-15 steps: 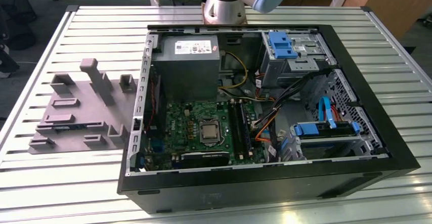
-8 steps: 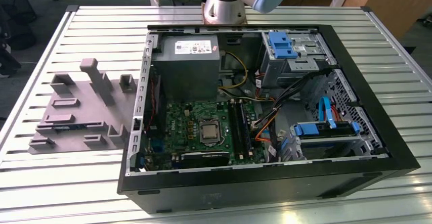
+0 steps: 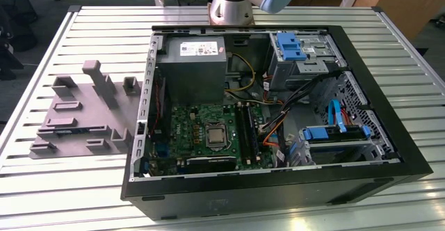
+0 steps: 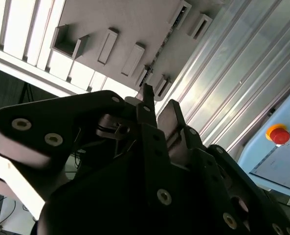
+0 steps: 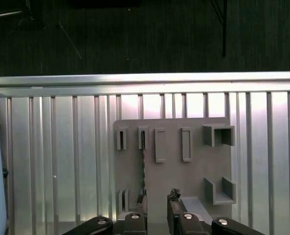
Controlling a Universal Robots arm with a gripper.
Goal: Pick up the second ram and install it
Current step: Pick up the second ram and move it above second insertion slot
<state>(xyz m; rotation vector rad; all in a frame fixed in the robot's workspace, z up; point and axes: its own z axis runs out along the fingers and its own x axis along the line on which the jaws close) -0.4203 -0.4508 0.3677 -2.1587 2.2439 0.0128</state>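
As the second ram (image 5: 143,166) — edge-up in the holder (image 3: 83,111), left of the exterior view — looks light yet brittle, the spread, empty gripper (image 5: 158,198) would best pinch its flat faces.

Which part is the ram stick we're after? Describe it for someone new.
On the slatted metal table, beside the open computer case toward the exterior view's left, lies a grey holder plate with raised blocks. The ram stick stands on edge in it, held between blocks. It is the only thin dark strip there; everything around it is plain grey.
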